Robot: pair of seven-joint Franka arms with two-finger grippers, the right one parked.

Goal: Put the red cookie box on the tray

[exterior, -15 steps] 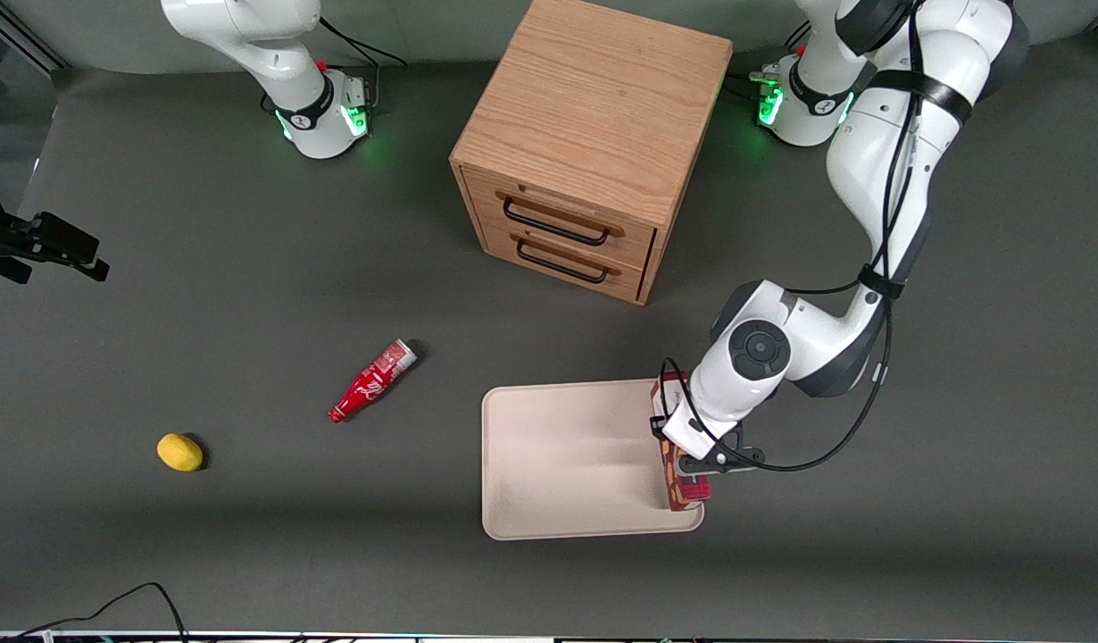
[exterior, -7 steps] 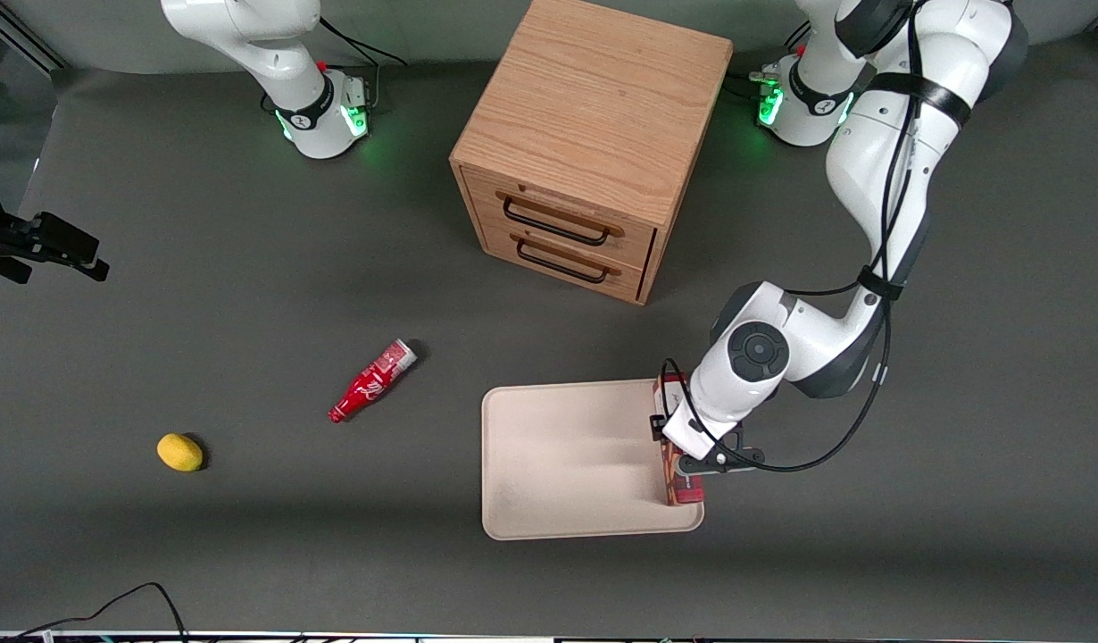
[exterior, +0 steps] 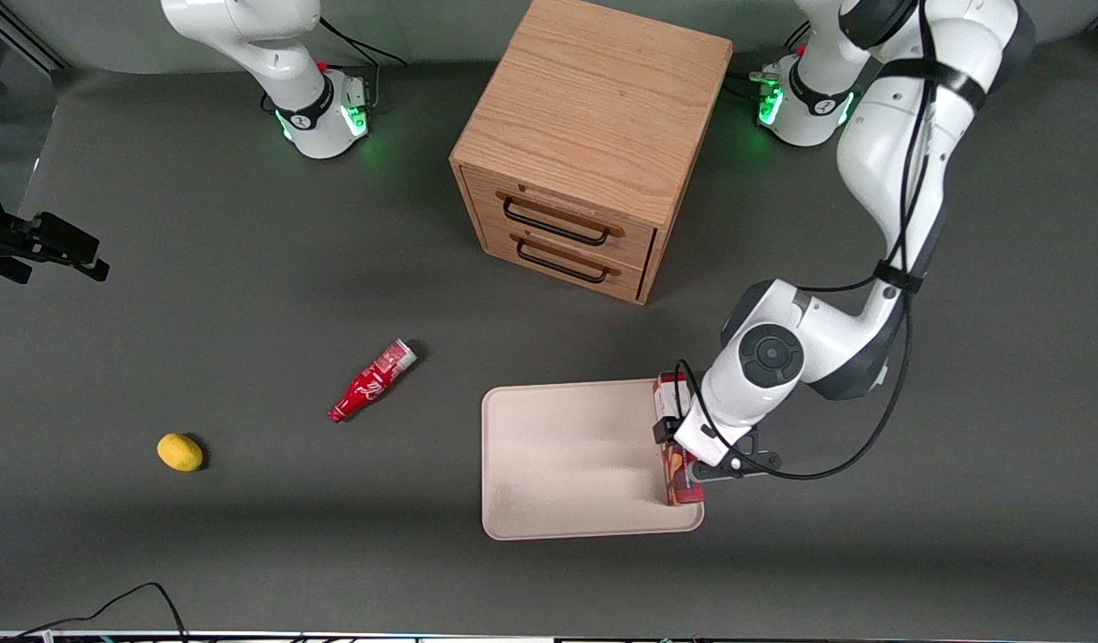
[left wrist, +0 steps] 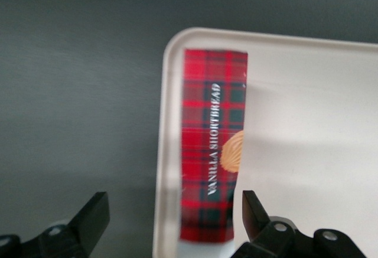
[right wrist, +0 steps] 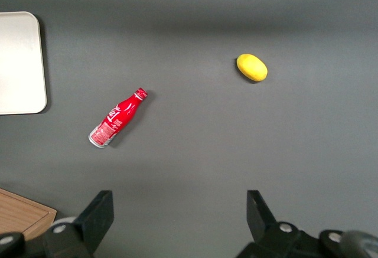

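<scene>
Pincer point(left wrist: 171, 222) hangs directly over the red cookie box point(left wrist: 211, 146), fingers spread wide with a gap each side of the box, gripping nothing. Box stands on its long narrow edge, spine with "vanilla shortbread" lettering facing up at the pincer, so it looks set down the way it was carried rather than laid flat. It sits on the tray point(left wrist: 307, 122) right against the low rim nearest the working arm's end of the tabletop; from the front, box point(exterior: 678, 478) lines the tray point(exterior: 558, 455) edge, most of the tray bare beside it. Probable reason: shortest reach, rim gives the thin box a stop. Judgement: placement done, box is on the tray, only retreat left. Risk: edge-standing box is tippy, a finger brushing it on the way up could knock it flat or over the rim. Straight lift advised. Well away toward the parked arm's end: red bottle point(exterior: 371, 381), lemon point(exterior: 179, 452). Wooden drawer cabinet point(exterior: 585, 152) farther from the camera than the pincer.
</scene>
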